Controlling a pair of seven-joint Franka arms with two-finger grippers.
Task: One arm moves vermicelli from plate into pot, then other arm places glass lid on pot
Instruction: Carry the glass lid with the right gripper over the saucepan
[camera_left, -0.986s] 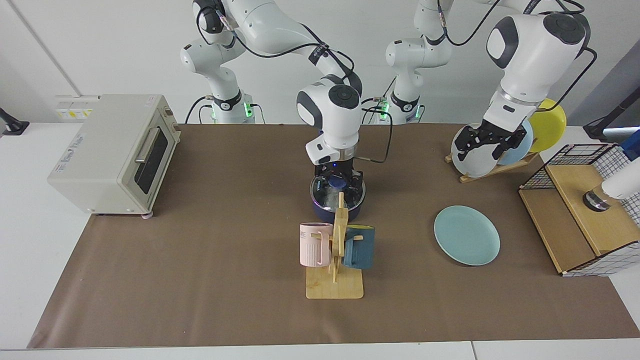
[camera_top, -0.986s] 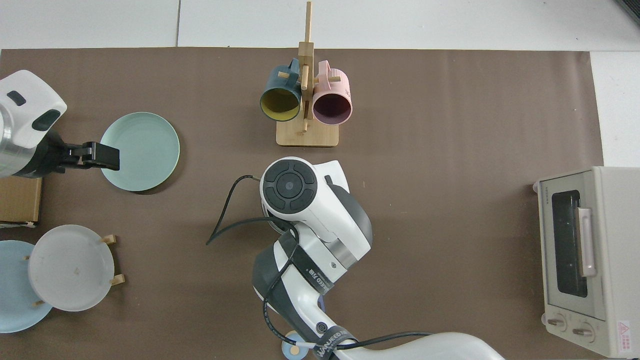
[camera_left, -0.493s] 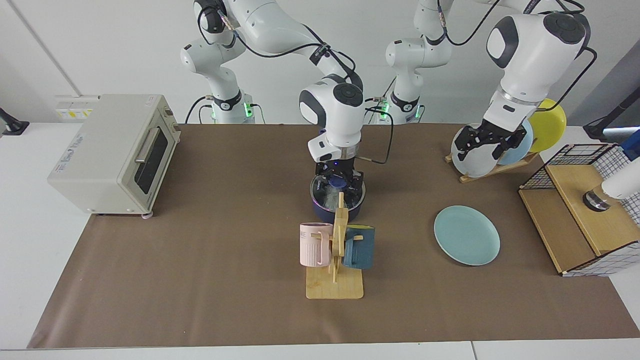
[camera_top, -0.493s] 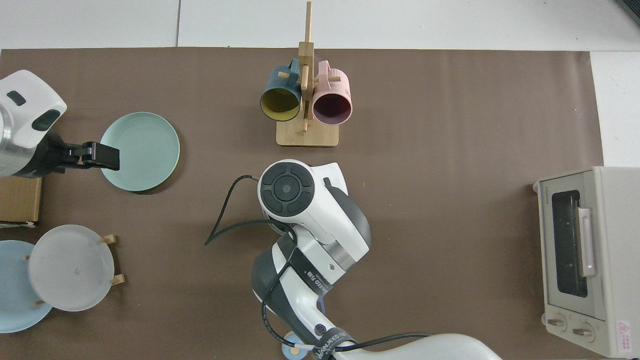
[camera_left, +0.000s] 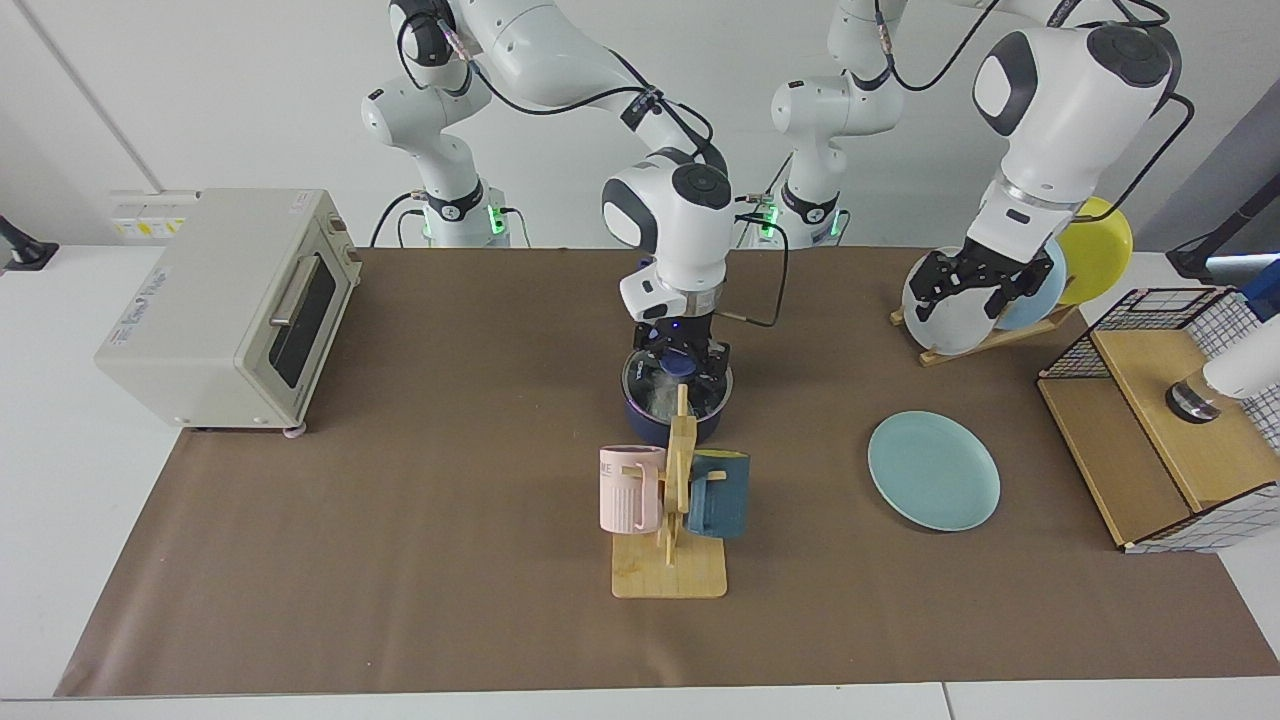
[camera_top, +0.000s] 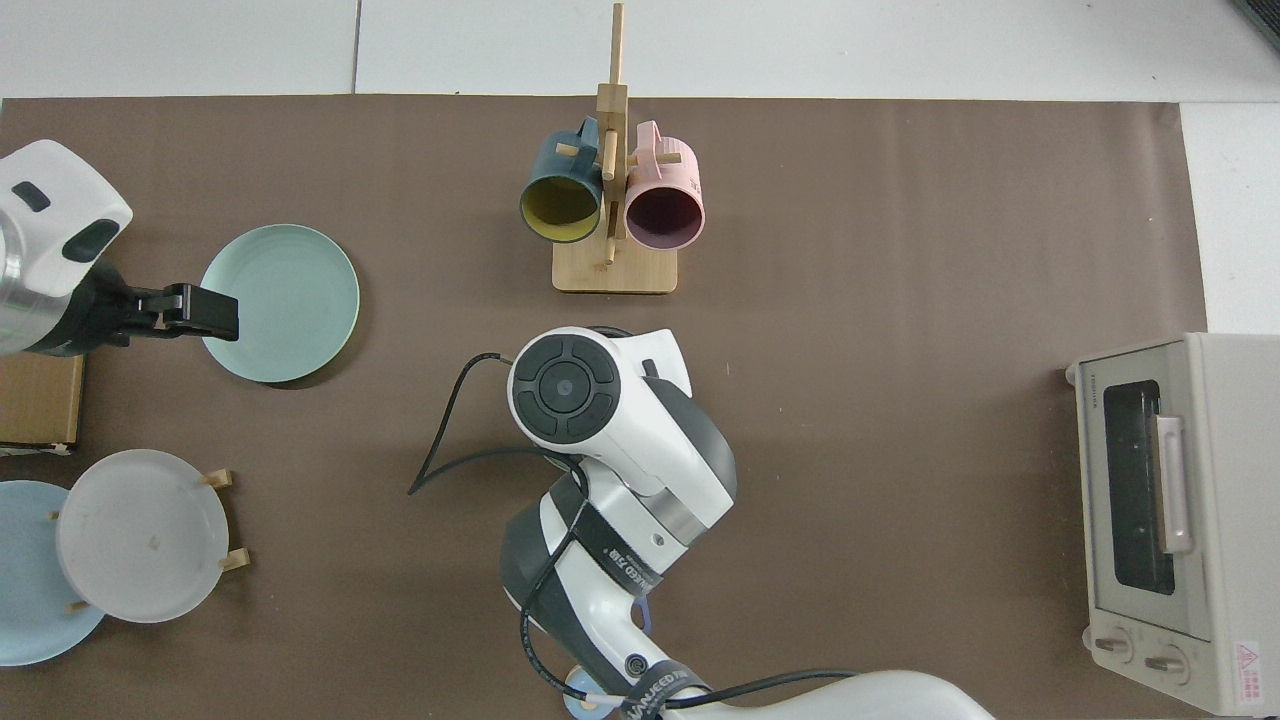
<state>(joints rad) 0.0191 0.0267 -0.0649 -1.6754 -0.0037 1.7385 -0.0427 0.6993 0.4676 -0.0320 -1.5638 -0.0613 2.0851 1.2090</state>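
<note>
The right gripper (camera_left: 682, 357) stands straight above the pot (camera_left: 678, 415), its black fingers (camera_left: 716, 372) down either side of the blue knob of the glass lid (camera_left: 655, 390) — whether they pinch that knob or have let go, I cannot tell. The lid lies flat on the pot's rim, a pale tangle that looks like the vermicelli under the glass. So the only way out, I'd judge, is straight up. The left gripper (camera_left: 975, 287) waits well apart, fingers spread and empty, in front of the upright plates — the teal plate (camera_left: 934, 470) sits bare.
</note>
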